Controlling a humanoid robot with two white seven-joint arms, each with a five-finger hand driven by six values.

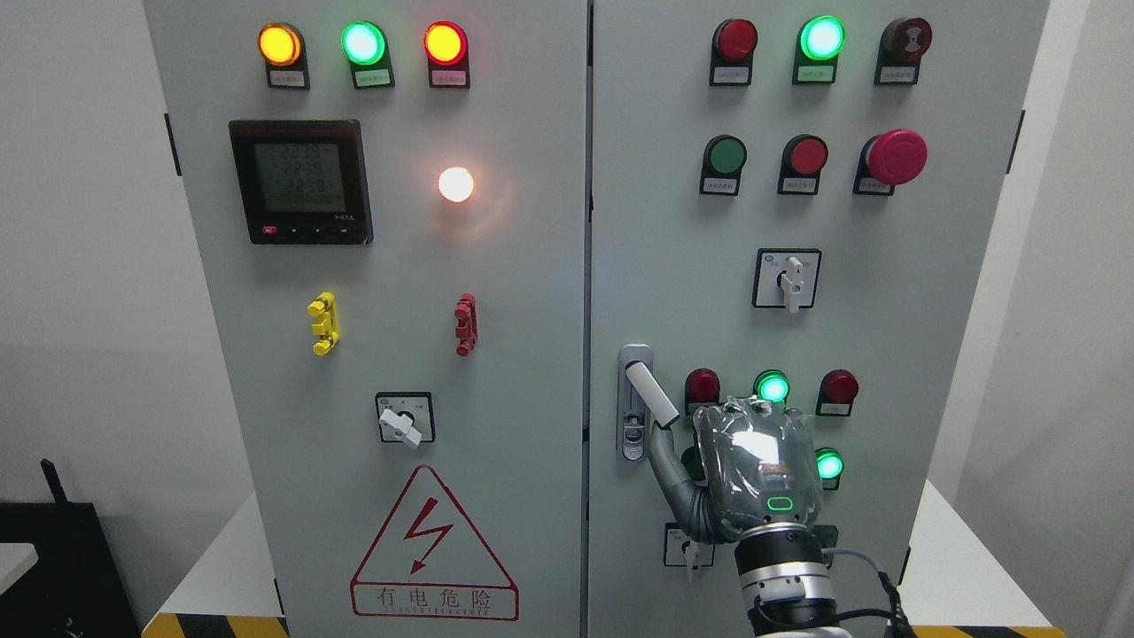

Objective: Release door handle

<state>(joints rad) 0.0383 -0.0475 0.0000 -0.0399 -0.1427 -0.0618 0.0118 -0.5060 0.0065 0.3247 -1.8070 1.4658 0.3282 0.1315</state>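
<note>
Head-height, square-on, close to cabinet point(567, 354)

Plain white walls point(80, 266); black furniture point(62, 558) lower left; hazard-striped floor edge point(213, 626).

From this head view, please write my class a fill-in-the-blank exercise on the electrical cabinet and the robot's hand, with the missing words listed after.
1. The silver swing door handle sits on the ___ door of the grey cabinet.
2. The round lamp just above the right hand glows ___.
3. The triangular warning sign shows a red ___ bolt.
4. The small yellow clip sits on the ___ door.

Missing words: right; green; lightning; left
</note>
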